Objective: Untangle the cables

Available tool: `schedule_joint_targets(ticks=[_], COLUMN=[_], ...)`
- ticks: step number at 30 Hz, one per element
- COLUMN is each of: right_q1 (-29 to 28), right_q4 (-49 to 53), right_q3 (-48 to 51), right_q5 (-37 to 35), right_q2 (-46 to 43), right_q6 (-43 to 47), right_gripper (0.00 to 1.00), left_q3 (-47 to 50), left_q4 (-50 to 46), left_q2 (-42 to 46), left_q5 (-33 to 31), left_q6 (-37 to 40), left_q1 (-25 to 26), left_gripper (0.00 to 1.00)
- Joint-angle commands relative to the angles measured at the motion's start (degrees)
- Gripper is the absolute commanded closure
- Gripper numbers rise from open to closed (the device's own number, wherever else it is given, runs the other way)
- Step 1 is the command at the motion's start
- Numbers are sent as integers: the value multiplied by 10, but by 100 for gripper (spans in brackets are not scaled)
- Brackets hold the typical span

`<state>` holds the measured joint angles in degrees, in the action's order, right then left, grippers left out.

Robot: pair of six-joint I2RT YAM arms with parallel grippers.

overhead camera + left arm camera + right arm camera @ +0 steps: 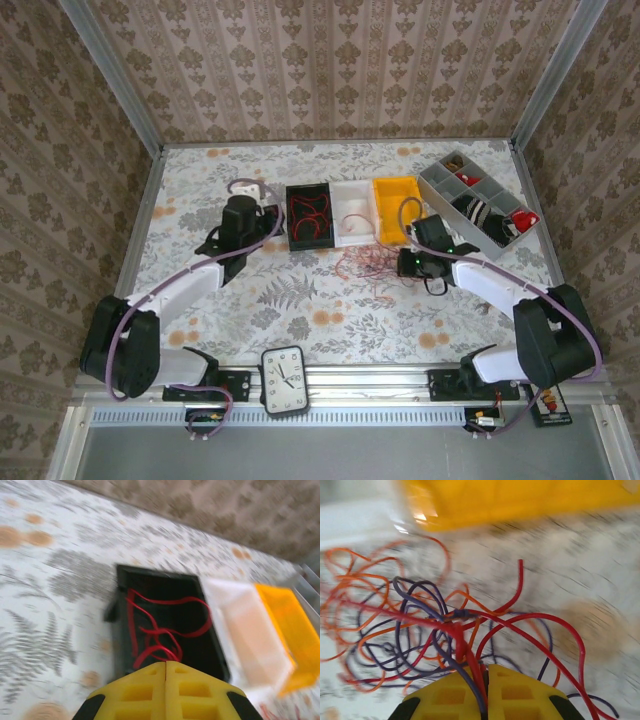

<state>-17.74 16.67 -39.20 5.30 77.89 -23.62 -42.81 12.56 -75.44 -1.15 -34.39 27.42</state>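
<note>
Red, orange and purple cables [362, 263] are lying in one loose knot on the counter [300, 305], in front of the white bin [355, 242] and yellow bin [395, 205]. Your right fingers [520, 692] are pinching shut on a red strand [470, 655] at the knot's near edge, a purple one running alongside. You are handling something light, limp and springy, so it is likely dragging whole rather than parting; taking a free outer loop looks safer than the crossing. The heap is sprawling sideways along the bins, with no true long axis. Your left fingers [145, 690] are hovering closed and empty over the black bin [120, 630], where a red cable [155, 630] is lying.
</note>
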Motion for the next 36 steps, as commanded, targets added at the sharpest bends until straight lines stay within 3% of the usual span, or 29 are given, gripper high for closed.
schedule_joint_targets(ticks=[1, 4, 9, 11, 14, 18, 20, 27, 33, 34, 36], right_q1=[18, 27, 27, 27, 26, 20, 18, 15, 15, 14, 15], right_q4=[54, 46, 24, 13, 4, 0, 2, 6, 7, 6, 5], right_q3=[20, 28, 33, 34, 36, 36, 35, 35, 35, 35, 34], right_q5=[-33, -17, 22, 42, 68, 83, 83, 76, 69, 67, 67], right_q2=[-28, -37, -46, -44, -43, -40, -37, -45, -46, -47, -49], right_q6=[-27, -23, -8, -1, 10, 18, 20, 21, 19, 18, 18], right_gripper=[89, 87, 93, 93, 93, 93, 93, 93, 92, 92, 92], left_q3=[7, 5, -36, -60, -106, -161, -185, -257, -289, -291, -304], left_q4=[16, 38, 84, 81, 44, 25, 20, -16, -80, -89, -116], left_q2=[8, -7, -74, -101, -139, -188, -214, -287, -306, -307, -313], left_q5=[-44, 8, 254, 314, 343, 371, 392, 445, 444, 445, 456], left_q6=[-14, 1, 45, 59, 103, 136, 136, 152, 197, 202, 217], left_q1=[0, 1, 16, 32, 66, 91, 92, 95, 109, 110, 113], left_gripper=[100, 100, 98, 87, 63, 47, 44, 43, 45, 47, 64])
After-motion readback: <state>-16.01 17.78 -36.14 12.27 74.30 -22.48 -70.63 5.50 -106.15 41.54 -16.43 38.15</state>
